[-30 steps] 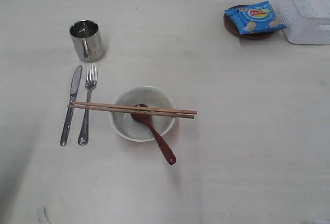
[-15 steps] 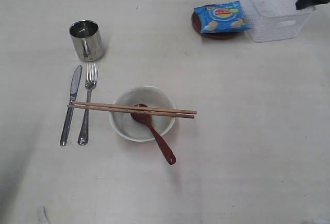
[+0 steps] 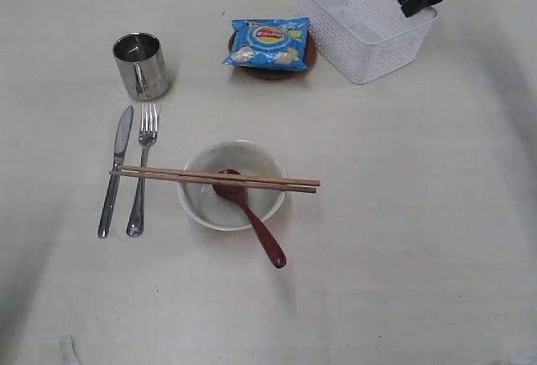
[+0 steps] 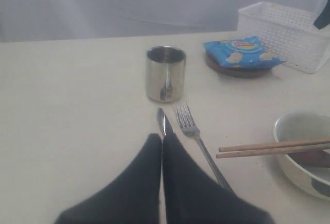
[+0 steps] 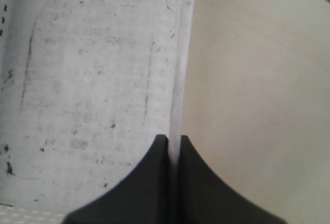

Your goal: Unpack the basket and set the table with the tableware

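White perforated rectangular plastic basket (image 3: 390, 46) sits right of centre at the back of the pale cream tabletop (image 3: 419, 231) and looks empty. The right gripper (image 3: 408, 4) has its jaws clamped on the basket's thin far rim. The left gripper (image 4: 162, 144) holds nothing, jaws together. Unpacking seems finished. A shiny steel cup (image 3: 140, 65), steel knife (image 3: 115, 170) and steel fork (image 3: 143, 168) are at the left. The off-white bowl (image 3: 195, 204) has two brown wooden chopsticks (image 3: 168, 173) across it and a dark reddish wooden spoon (image 3: 262, 235) inside. A small brown plate (image 3: 270, 75) just left of the basket bears a blue crisp packet (image 3: 268, 44). Probably only setting the basket aside remains.
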Robot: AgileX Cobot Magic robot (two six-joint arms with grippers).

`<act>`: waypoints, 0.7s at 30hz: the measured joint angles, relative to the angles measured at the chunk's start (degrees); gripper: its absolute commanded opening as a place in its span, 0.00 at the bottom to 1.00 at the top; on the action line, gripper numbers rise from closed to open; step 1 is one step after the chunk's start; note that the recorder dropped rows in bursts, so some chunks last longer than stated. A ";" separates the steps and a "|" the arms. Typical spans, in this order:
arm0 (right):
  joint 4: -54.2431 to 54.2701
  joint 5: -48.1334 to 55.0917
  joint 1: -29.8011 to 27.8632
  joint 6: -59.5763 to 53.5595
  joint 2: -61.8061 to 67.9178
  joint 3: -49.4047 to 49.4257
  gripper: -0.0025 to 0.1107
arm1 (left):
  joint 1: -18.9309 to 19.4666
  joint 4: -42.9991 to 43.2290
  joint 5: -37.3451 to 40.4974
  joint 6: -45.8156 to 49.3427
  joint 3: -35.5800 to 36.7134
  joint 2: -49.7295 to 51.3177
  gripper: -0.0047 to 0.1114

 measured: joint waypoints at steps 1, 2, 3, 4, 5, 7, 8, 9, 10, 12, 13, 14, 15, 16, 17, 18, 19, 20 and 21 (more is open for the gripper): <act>-0.25 0.16 0.49 0.12 -0.16 0.00 0.02 | 0.00 0.00 0.00 0.00 0.00 0.00 0.04; -0.38 0.25 1.08 0.22 -0.46 0.00 0.02 | 0.00 0.00 0.00 0.00 0.00 0.00 0.04; -0.52 0.38 1.66 0.51 -0.71 0.00 0.02 | 0.00 0.00 0.00 0.00 0.00 0.00 0.04; -0.69 0.38 2.23 0.60 -0.98 0.12 0.02 | 0.00 0.00 0.00 0.00 0.00 0.00 0.04; -0.78 0.48 2.68 0.72 -1.29 0.37 0.02 | 0.00 0.00 0.00 0.00 0.00 0.00 0.04; -1.68 0.50 3.91 0.91 -2.38 1.88 0.02 | 0.00 0.00 0.00 0.00 0.00 0.00 0.04; -2.30 0.39 4.40 0.91 -2.78 2.71 0.02 | 0.00 0.00 0.00 0.00 0.00 0.00 0.04; -3.02 0.39 5.07 1.07 -3.32 4.11 0.02 | 0.00 0.00 0.00 0.00 0.00 0.00 0.04; -3.63 0.39 5.48 1.43 -3.66 5.04 0.02 | 0.00 0.00 0.00 0.00 0.00 0.00 0.04; -3.97 0.56 6.02 2.86 -4.29 7.03 0.02 | 0.00 0.00 0.00 0.00 0.00 0.00 0.04; -4.13 0.67 6.26 3.73 -4.41 7.43 0.02 | 0.00 0.00 0.00 0.00 0.00 0.00 0.04; -4.39 0.67 6.28 5.14 -4.58 7.71 0.02 | 0.00 0.00 0.00 0.00 0.00 0.00 0.04; -4.83 0.67 6.28 6.65 -4.72 7.99 0.02 | 0.00 0.00 0.00 0.00 0.00 0.00 0.04; -5.51 0.80 6.28 8.02 -4.97 8.01 0.02 | 0.00 0.00 0.00 0.00 0.00 0.00 0.04; -6.80 0.80 6.28 9.73 -5.22 8.25 0.02 | 0.00 0.00 0.00 0.00 0.00 0.00 0.04; -8.28 0.92 6.28 11.41 -5.65 8.25 0.02 | 0.00 0.00 0.00 0.00 0.00 0.00 0.04; -9.68 1.16 6.28 12.78 -6.05 8.34 0.02 | 0.00 0.00 0.00 0.00 0.00 0.00 0.04; -11.49 1.26 6.28 14.55 -6.68 8.34 0.02 | 0.00 0.00 0.00 0.00 0.00 0.00 0.04; -13.21 1.26 6.16 16.16 -7.39 8.34 0.02 | 0.00 0.00 0.00 0.00 0.00 0.00 0.04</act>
